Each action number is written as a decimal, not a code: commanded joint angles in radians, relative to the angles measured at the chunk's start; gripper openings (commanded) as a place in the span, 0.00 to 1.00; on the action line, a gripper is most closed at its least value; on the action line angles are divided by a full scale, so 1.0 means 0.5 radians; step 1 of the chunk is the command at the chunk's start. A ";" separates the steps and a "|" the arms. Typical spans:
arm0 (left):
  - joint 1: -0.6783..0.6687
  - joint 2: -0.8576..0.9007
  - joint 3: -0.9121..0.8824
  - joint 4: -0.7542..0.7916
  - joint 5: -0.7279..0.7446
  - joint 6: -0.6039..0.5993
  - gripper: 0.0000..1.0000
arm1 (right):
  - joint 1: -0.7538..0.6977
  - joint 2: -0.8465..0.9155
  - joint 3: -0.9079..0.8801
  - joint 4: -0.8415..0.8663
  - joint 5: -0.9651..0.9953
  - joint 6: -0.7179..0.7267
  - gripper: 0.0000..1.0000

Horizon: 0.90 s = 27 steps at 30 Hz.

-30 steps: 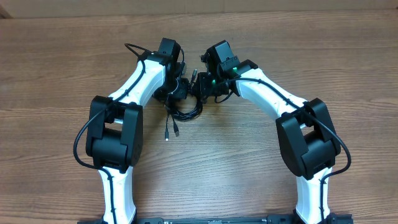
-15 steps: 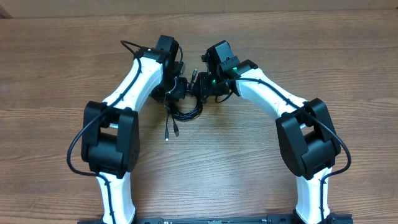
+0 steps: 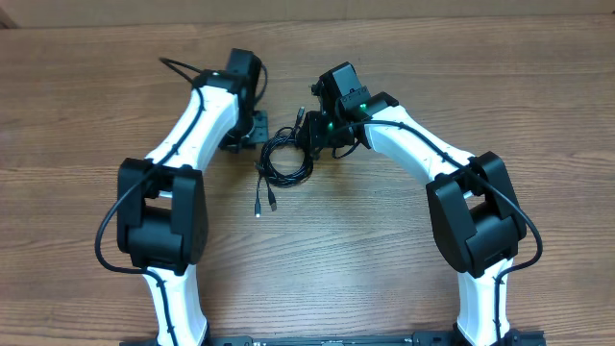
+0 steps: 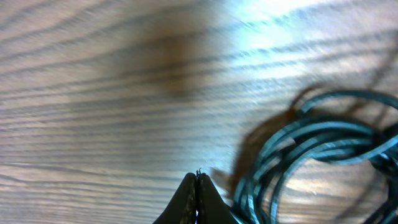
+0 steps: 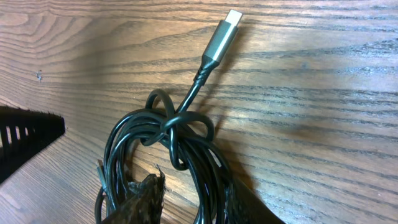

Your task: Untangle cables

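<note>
The cables (image 3: 286,160) lie as one coiled black bundle on the wooden table between the two arms, with two plug ends (image 3: 265,204) trailing toward the front. My left gripper (image 3: 252,130) is just left of the bundle; in the left wrist view its jaws (image 4: 197,182) are shut on nothing, the cables (image 4: 311,146) lying to their right. My right gripper (image 3: 313,135) stands over the bundle's right side. In the right wrist view it (image 5: 193,205) is open, with coil strands (image 5: 186,155) between its fingers and a silver plug (image 5: 221,37) beyond.
Bare wooden table (image 3: 384,250) shows in front of the bundle and to its left. Both arm bases stand at the front edge. In the right wrist view a dark slotted part (image 5: 25,134) of the left arm shows at the left edge.
My left arm has swung left, pulling its shut gripper off the bundle. The right gripper stays over the coil with its jaws slightly wider. The bundle lies more exposed.
</note>
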<state>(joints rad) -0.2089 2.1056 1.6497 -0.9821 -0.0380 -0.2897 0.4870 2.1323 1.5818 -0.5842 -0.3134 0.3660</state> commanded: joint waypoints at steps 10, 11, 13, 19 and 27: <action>0.050 0.001 -0.135 0.182 0.152 -0.004 0.05 | 0.006 -0.045 -0.011 0.121 0.014 0.009 0.34; 0.051 0.001 -0.136 0.185 0.153 -0.004 0.04 | 0.006 -0.045 -0.011 0.120 0.014 0.009 0.34; 0.051 0.001 -0.136 0.188 0.152 -0.004 0.04 | 0.006 -0.045 -0.011 0.118 0.014 0.009 0.34; 0.053 0.001 -0.136 0.188 0.145 -0.002 0.04 | 0.006 -0.043 -0.011 0.118 0.014 0.009 0.34; 0.053 0.001 -0.136 0.188 0.145 0.011 0.07 | 0.021 -0.041 -0.021 -0.079 0.011 0.010 0.34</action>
<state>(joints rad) -0.1814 2.1056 1.5898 -0.8894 0.0261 -0.2890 0.4870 2.1323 1.5814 -0.5922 -0.3103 0.3664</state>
